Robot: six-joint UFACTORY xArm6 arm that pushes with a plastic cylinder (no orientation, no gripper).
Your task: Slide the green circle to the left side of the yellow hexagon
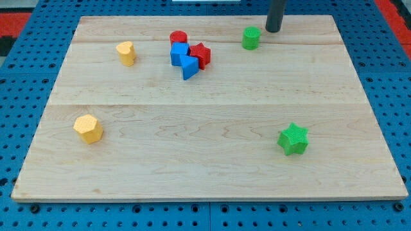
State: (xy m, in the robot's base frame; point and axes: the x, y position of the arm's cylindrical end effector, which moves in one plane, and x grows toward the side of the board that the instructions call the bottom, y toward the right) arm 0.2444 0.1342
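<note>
Rod end, my tip (274, 29), rests at the frame's upper right, just right of the green circle block (251, 38); it has no claw. Yellow hexagon block (88, 128) sits at lower left, well apart, on the wooden board (205, 154).

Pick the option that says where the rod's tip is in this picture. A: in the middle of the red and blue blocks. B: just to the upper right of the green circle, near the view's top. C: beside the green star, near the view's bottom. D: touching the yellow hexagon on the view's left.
B: my tip sits just up and to the view's right of the green circle, near the board's top edge.
</note>
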